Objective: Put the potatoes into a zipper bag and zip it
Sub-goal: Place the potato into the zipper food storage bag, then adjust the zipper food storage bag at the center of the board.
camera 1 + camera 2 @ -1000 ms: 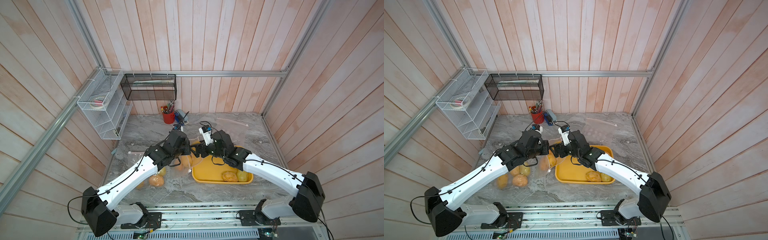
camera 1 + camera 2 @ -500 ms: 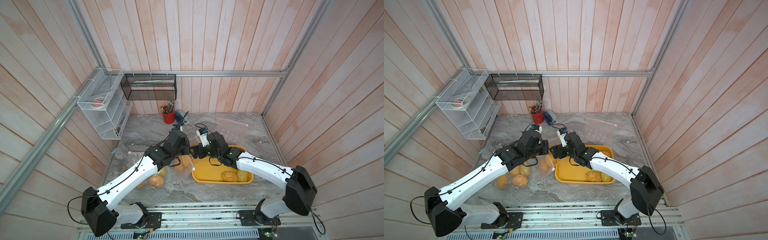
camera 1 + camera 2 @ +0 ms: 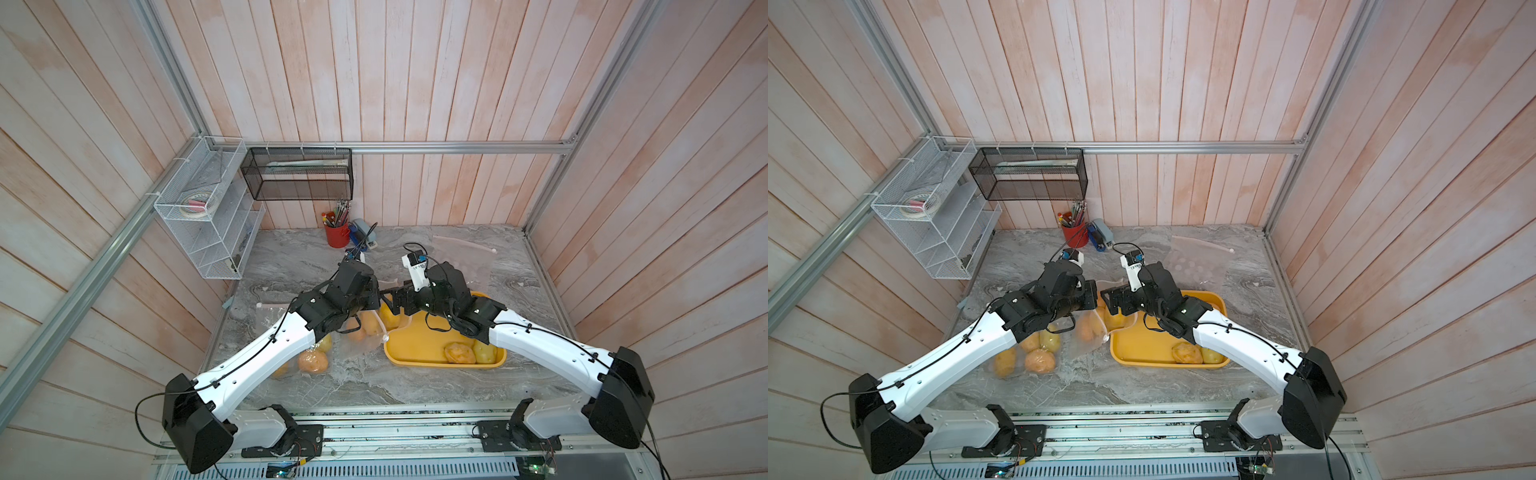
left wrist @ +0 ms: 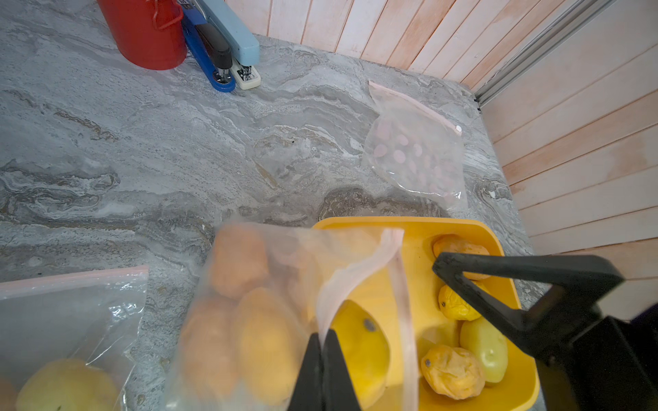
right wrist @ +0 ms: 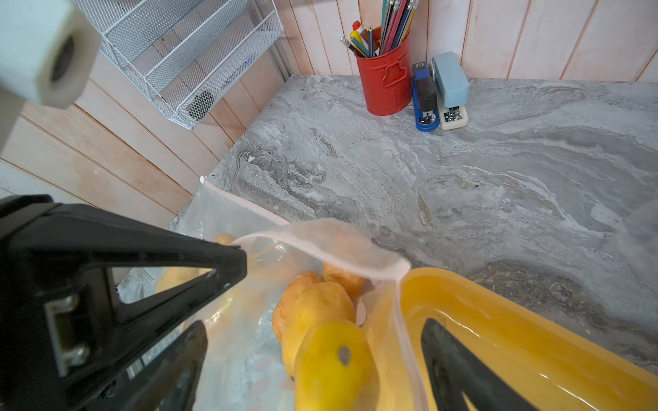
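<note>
My left gripper (image 4: 323, 338) is shut on the pink zip rim of a clear zipper bag (image 4: 270, 270), holding its mouth up beside the yellow tray (image 3: 415, 353). Several orange-brown potatoes (image 5: 313, 302) lie inside the bag. My right gripper (image 5: 315, 329) stands open at the bag's mouth (image 5: 320, 231). A smooth yellow potato (image 5: 331, 363) lies in the bag below its empty jaws. The two grippers meet over the tray's left end in both top views, the left (image 3: 380, 303) and the right (image 3: 1108, 301). More potatoes (image 4: 452, 370) rest in the tray.
A second clear bag with potatoes (image 3: 1025, 357) lies at the front left under my left arm. An empty dotted zip bag (image 4: 416, 153) lies flat at the back right. A red pencil cup (image 3: 336, 232) and staplers (image 3: 361, 237) stand at the back. A wire rack (image 3: 208, 224) hangs on the left wall.
My right gripper has shifted slightly right at the bag's mouth and its jaws stand wider above the yellow potato. The left arm has kept its hold on the rim.
</note>
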Controlling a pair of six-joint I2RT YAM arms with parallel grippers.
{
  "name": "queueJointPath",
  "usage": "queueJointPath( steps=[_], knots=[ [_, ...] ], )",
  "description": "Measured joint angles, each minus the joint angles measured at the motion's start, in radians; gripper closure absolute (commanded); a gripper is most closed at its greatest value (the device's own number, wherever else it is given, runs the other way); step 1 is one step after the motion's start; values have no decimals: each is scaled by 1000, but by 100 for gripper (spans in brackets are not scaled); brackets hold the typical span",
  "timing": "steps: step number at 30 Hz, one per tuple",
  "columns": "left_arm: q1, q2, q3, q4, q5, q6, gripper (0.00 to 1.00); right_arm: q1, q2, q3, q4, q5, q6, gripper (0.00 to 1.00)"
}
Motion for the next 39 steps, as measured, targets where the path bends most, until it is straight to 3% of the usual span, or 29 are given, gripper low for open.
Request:
queueJointPath(
  steps=[6,13,17,24,27,31,35,39],
  knots=[
    [0,0,0,-2,0,0,100,21,53,6,-37,43,0,4],
    [0,-1,0,-14,-26,-12,100,16,36,7,-119,164,69,24],
    [0,-7,0,-27,-50,-23,100,11,-18,-36,-116,163,128,35],
    [2,-22,0,-44,-60,-31,100,11,-18,-87,-97,125,201,44],
    [2,-24,0,-46,-61,-32,100,8,24,-87,-84,105,218,55],
    [2,-24,0,-47,-61,-34,100,1,84,-87,-78,71,231,80],
    [2,-24,0,-47,-61,-34,100,-5,90,-87,-74,61,237,97],
    [2,-24,0,-46,-61,-35,100,-6,80,-86,-74,58,233,100]
  ],
)
